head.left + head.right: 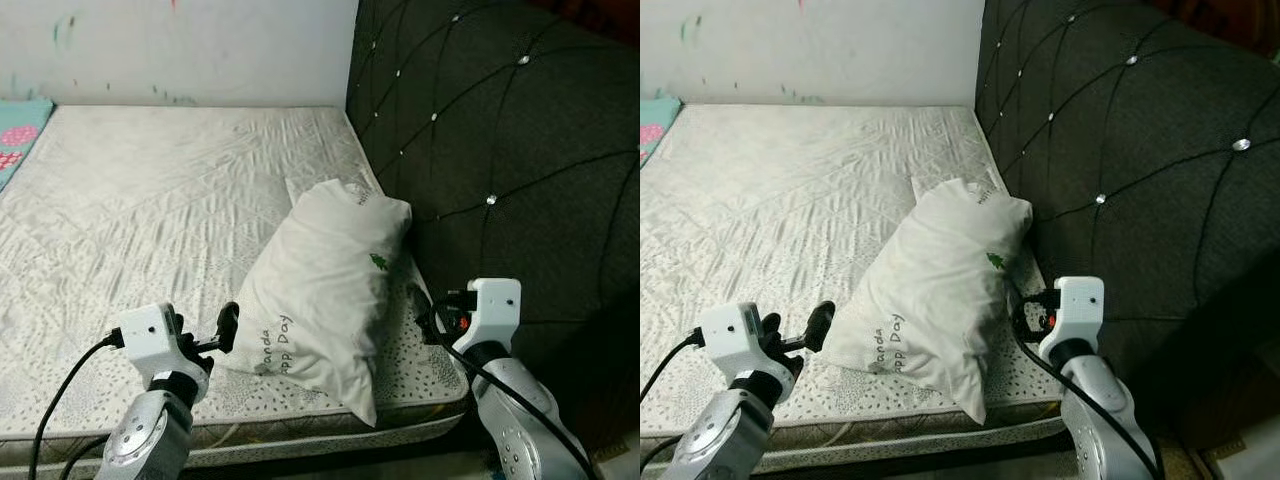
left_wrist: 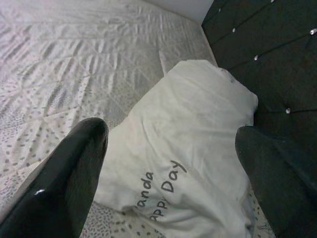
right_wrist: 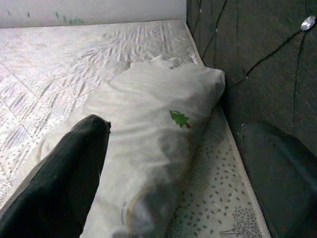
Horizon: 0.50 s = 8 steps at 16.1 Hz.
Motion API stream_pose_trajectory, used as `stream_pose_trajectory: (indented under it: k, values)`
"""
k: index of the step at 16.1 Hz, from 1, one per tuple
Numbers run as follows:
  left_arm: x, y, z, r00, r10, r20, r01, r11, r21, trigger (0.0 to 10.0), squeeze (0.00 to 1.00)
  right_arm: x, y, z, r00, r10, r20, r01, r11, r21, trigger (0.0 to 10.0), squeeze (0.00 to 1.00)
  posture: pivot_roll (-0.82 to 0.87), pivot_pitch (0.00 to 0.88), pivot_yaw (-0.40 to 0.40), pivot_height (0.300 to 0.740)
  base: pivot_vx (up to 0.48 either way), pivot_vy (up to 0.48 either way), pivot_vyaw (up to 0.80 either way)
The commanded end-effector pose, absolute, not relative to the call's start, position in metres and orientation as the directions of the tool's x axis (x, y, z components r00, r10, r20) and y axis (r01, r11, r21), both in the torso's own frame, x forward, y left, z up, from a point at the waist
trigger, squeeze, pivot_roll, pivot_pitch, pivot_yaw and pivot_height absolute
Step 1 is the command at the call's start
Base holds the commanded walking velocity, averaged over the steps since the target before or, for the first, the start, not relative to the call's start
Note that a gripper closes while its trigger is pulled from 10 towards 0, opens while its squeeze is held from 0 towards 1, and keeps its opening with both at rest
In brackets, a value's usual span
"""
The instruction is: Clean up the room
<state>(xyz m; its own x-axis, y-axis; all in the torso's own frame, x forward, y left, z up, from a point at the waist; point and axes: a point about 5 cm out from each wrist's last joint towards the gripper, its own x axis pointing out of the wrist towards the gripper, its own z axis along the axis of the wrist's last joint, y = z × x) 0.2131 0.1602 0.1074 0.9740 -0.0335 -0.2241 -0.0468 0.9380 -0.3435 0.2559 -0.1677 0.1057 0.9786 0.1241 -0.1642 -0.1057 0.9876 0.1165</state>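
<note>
Two silver arms, each with a white box at the wrist — black cables run down from them. The right gripper (image 1: 1018, 312) and left gripper (image 1: 229, 326) have shiny black fingers (image 2: 64, 178).

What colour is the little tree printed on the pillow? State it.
Green, on the white fabric pillow; the small printed tree shows best in the right wrist view.
</note>
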Motion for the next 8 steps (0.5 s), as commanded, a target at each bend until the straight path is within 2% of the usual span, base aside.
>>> stream_pose_trajectory:
  k: [1, 2, 3, 4, 5, 6, 7, 8]
  values:
    - [0.2099, 0.1609, 0.1097, 0.972, -0.034, -0.231, -0.048, 0.939, -0.340, 10.0, 0.00, 0.2543, -0.1680, 0.1118, 0.983, 0.125, -0.137, -0.108, 0.986, 0.126, 0.0, 0.00, -0.01, 0.073, -0.034, 0.740, 0.000, 0.000, 0.00]
    - [0.2086, 0.1614, 0.1101, 0.971, -0.034, -0.236, -0.049, 0.940, -0.339, 10.0, 0.00, 0.2537, -0.1672, 0.1109, 0.980, 0.128, -0.153, -0.110, 0.987, 0.120, 0.0, 0.00, -0.01, 0.075, -0.034, 0.740, 0.000, 0.000, 0.00]
    - [0.2073, 0.1622, 0.1108, 0.970, -0.035, -0.239, -0.049, 0.940, -0.336, 10.0, 0.00, 0.2525, -0.1660, 0.1098, 0.977, 0.129, -0.169, -0.110, 0.987, 0.118, 5.4, 0.00, -0.01, 0.077, -0.032, 0.740, 0.000, 0.000, 0.00]
    - [0.2068, 0.1627, 0.1111, 0.969, -0.036, -0.243, -0.050, 0.941, -0.336, 10.0, 0.00, 0.2517, -0.1655, 0.1099, 0.977, 0.129, -0.170, -0.110, 0.987, 0.118, 5.8, 0.00, -0.01, 0.078, -0.030, 0.740, 0.000, 0.000, 0.00]
    - [0.2069, 0.1625, 0.1112, 0.968, -0.038, -0.248, -0.048, 0.941, -0.334, 10.0, 0.00, 0.2509, -0.1652, 0.1102, 0.977, 0.130, -0.169, -0.112, 0.987, 0.116, 8.1, 0.00, -0.01, 0.078, -0.029, 0.740, 0.000, 0.000, 0.00]
    - [0.2071, 0.1622, 0.1115, 0.968, -0.041, -0.249, -0.046, 0.942, -0.333, 10.0, 0.00, 0.2505, -0.1651, 0.1105, 0.977, 0.131, -0.168, -0.112, 0.987, 0.119, 10.0, 0.00, -0.01, 0.078, -0.028, 0.740, 0.000, 0.000, 0.00]
    - [0.2074, 0.1620, 0.1118, 0.968, -0.044, -0.249, -0.043, 0.942, -0.332, 10.0, 0.00, 0.2498, -0.1652, 0.1107, 0.977, 0.130, -0.167, -0.110, 0.986, 0.125, 10.0, 0.75, -0.01, 0.079, -0.028, 0.740, 0.000, 0.000, 0.00]
    - [0.2077, 0.1619, 0.1122, 0.967, -0.046, -0.249, -0.041, 0.942, -0.332, 10.0, 0.00, 0.2491, -0.1656, 0.1106, 0.977, 0.128, -0.169, -0.107, 0.986, 0.131, 10.0, 1.00, -0.01, 0.078, -0.028, 0.740, 0.000, 0.000, 0.00]
